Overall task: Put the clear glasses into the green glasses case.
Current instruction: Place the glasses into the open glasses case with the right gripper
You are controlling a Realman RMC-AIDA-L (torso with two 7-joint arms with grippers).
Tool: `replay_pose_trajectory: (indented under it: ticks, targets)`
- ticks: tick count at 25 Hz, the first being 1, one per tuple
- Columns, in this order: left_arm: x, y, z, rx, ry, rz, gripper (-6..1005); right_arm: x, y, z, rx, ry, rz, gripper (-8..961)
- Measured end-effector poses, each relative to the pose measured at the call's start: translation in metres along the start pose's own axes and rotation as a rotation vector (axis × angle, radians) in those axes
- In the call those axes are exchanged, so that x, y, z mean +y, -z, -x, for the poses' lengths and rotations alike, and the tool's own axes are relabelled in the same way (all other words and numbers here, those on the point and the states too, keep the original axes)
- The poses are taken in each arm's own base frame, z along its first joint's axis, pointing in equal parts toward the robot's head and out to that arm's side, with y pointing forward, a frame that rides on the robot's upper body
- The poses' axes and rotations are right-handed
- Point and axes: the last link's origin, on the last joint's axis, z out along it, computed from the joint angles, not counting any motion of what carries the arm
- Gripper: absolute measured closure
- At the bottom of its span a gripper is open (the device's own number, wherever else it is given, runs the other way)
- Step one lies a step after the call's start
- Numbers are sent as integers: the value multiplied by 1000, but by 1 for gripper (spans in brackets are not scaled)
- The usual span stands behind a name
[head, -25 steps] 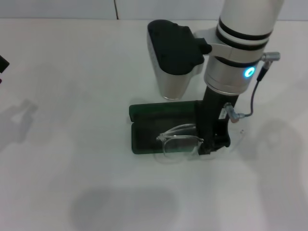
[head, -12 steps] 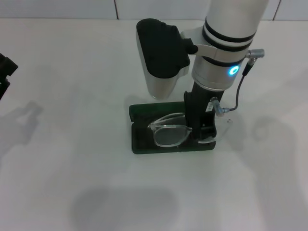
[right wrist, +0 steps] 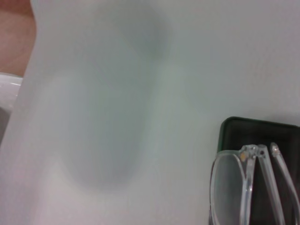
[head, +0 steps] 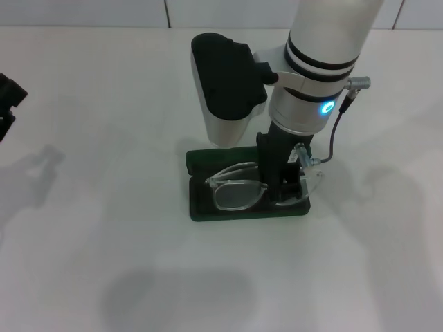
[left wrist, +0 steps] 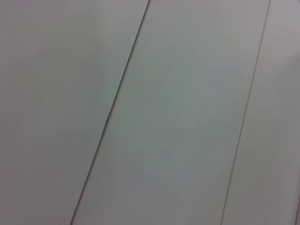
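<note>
The green glasses case [head: 201, 207] lies open on the white table, its lid [head: 208, 160] folded back on the far side. The clear glasses [head: 235, 194] hang low over the case's tray, lenses facing me, folded arms behind. My right gripper [head: 285, 188] points straight down and is shut on their middle. In the right wrist view the clear glasses [right wrist: 229, 183] sit over a corner of the case [right wrist: 234, 133]. I cannot tell whether they touch the lining. My left gripper [head: 5, 100] is parked at the far left edge.
The white table [head: 104, 242] spreads on all sides of the case. My right arm's wrist housing [head: 225, 83] and a cable [head: 332, 138] hang above the case's far side. The left wrist view shows only pale panels with seams.
My right gripper has carried the clear glasses leftward, from the case's right end to over its tray. The left gripper has barely shifted.
</note>
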Motion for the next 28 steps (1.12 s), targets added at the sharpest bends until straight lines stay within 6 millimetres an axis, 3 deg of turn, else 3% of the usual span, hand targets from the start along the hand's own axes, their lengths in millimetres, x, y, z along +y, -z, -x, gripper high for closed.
replay_pose_trajectory:
  ticks: [28]
  targets:
    - [5, 2, 7, -3, 13, -4, 750, -4, -6, 3, -12, 23, -18, 719]
